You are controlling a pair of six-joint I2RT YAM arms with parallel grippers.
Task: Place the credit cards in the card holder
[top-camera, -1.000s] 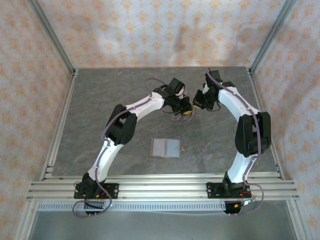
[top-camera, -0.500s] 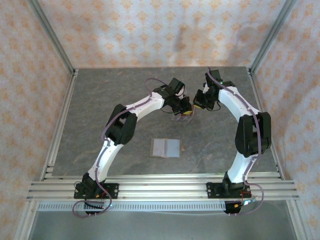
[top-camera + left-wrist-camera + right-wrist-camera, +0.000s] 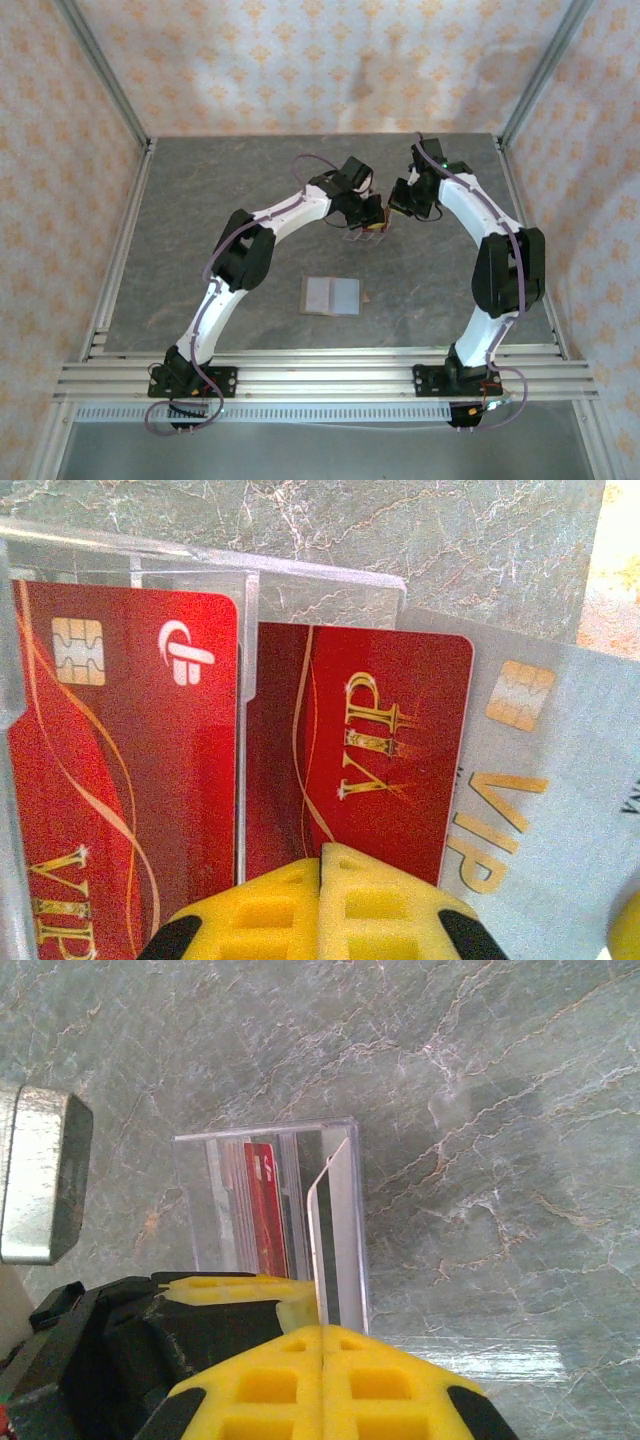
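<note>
Left wrist: glossy rectangular credit cards

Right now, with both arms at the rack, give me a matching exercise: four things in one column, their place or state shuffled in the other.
Things:
1. card holder
2. silver card
3. red chip card
4. left gripper

Places or states:
A. standing in the clear rack
B. lying open on the table
C. shut, tips in front of the middle red card
D. pinched in the right gripper

Pairs: 1-B, 2-D, 3-A, 4-C
</note>
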